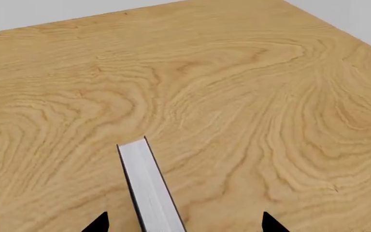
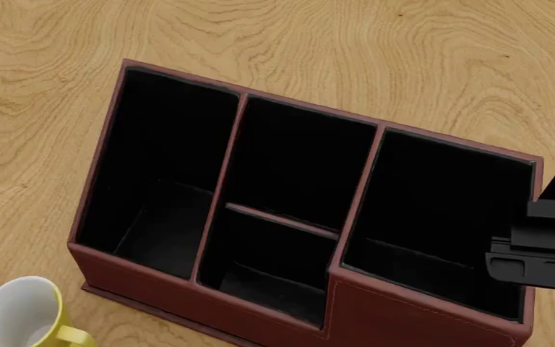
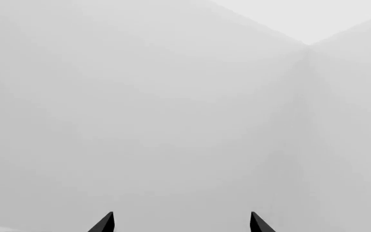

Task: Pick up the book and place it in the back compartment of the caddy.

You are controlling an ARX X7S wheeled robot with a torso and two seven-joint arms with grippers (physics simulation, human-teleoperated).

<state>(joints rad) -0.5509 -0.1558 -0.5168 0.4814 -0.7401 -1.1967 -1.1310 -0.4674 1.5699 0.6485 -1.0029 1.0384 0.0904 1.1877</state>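
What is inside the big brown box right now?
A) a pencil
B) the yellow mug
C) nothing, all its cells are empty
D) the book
C: in the head view all four black cells of the caddy show only bare lining, the mug stands outside by its corner, and the book shows only in the left wrist view, over bare tabletop.

Right wrist cam is basically just pale grey-white walls meeting in a corner (image 3: 309,46), with the 2 dark pointed tips of the right pincer (image 3: 182,223) poking in at the edge, spread well apart with nothing between them and no objects anywhere near.
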